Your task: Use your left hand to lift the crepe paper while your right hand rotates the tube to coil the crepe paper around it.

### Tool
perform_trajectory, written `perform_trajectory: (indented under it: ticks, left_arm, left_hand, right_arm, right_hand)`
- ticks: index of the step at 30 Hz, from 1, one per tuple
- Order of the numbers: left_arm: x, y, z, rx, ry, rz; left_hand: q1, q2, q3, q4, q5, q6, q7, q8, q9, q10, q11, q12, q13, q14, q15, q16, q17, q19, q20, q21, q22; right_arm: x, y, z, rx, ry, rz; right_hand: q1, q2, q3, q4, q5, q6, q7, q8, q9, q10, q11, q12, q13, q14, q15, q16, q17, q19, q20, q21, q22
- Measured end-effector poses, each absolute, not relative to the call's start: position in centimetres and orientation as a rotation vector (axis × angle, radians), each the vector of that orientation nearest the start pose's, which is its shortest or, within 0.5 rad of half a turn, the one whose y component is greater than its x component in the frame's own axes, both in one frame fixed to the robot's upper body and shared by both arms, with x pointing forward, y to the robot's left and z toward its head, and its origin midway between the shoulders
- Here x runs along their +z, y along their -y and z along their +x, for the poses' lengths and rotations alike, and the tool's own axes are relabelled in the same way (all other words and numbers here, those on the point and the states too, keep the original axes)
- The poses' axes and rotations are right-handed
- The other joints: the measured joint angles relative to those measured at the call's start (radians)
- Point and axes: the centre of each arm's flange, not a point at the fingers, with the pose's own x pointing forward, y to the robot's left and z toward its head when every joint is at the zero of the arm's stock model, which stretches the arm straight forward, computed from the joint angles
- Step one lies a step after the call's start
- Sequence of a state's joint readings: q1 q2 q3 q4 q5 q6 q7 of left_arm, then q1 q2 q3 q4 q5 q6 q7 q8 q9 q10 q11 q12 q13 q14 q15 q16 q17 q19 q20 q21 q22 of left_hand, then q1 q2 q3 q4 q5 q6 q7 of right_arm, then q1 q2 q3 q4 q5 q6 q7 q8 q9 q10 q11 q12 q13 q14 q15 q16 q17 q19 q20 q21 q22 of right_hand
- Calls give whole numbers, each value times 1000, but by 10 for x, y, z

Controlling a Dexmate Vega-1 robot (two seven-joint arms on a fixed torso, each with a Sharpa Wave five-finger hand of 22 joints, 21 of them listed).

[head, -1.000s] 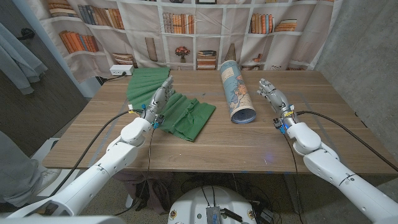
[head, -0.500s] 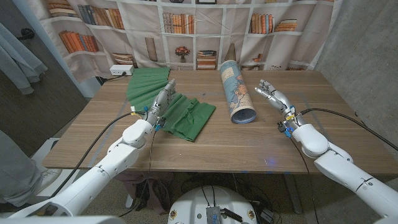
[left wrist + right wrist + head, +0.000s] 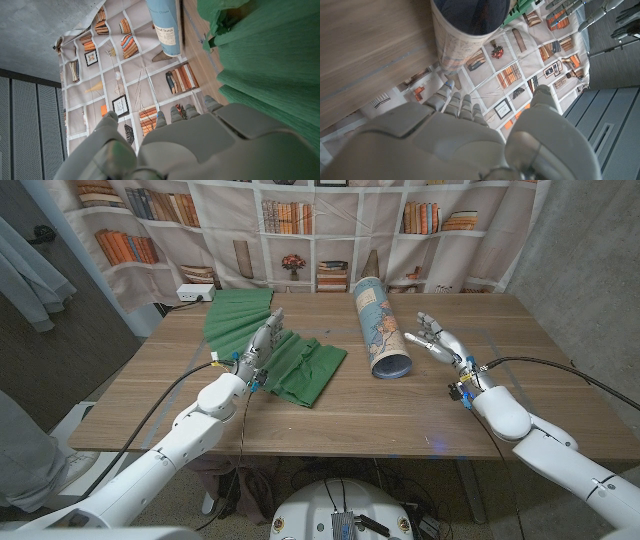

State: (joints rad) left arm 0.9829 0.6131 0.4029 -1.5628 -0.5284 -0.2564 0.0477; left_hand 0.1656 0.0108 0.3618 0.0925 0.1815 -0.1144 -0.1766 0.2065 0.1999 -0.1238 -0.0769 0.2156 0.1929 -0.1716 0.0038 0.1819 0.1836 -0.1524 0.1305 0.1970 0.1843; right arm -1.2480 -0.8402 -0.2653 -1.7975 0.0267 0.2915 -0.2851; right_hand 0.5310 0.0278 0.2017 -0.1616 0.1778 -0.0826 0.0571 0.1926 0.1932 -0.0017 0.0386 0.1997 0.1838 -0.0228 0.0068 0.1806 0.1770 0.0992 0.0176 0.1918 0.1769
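Note:
Green crepe paper [image 3: 290, 365] lies spread in folds across the table's left half; its pleats also show in the left wrist view [image 3: 270, 65]. A map-printed cardboard tube [image 3: 379, 326] lies on its side right of the paper, its open end [image 3: 470, 15] facing the table's front edge. My left hand [image 3: 258, 346] stands over the paper's middle with fingers straight, holding nothing. My right hand [image 3: 437, 340] hovers open just right of the tube's near end, fingers spread toward it, a small gap between them.
A white power strip [image 3: 194, 293] sits at the table's back left corner. A bookshelf-printed curtain [image 3: 300, 230] hangs behind the table. Bare wood [image 3: 400, 420] runs along the front edge and at the right of the tube.
My right hand has turned and shifted slightly right, fingers now spread toward the tube. The left hand has barely moved. Paper and tube lie as before.

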Motion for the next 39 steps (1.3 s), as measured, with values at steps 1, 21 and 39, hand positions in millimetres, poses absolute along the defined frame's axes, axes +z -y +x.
perform_trajectory:
  ticks: [1, 21, 39]
  left_arm:
    - [-44, -252, 604, -276, 613, 127]
    - [-42, -246, 613, -307, 580, 153]
    - [-43, -246, 615, -316, 549, 155]
  left_hand:
    - [0, 0, 0, 0, 0, 0, 0, 0, 0, 0, 0, 0, 0, 0, 0, 0, 0, 0, 0, 0, 0]
    - [0, 0, 0, 0, 0, 11, 10, 0, 0, 13, 5, 0, 0, -4, 4, 0, 0, 0, 0, 0, 0]
    - [4, 4, 0, 0, 0, 24, 8, 4, 0, 18, 11, 0, 0, 0, 11, 7, 0, 0, 0, 0, 0]
  right_arm:
    - [-61, 291, 524, 75, 776, -708]
    - [-75, 272, 504, -42, 759, -966]
    - [-88, 263, 501, -207, 765, -1119]
  right_hand:
    - [4, 1, 0, 0, 0, 0, 0, 0, 0, -3, -3, 2, 0, 0, 0, 0, 0, 0, 0, 0, 0]
    - [271, 46, 99, -26, 16, 11, -58, 15, -3, 22, -44, 8, 0, 43, -32, 5, 0, 54, -40, 2, -5]
    - [381, 0, 89, 2, 0, 79, -81, 37, 0, 152, -93, 56, 7, 165, -43, 31, 3, 160, -55, 23, 3]
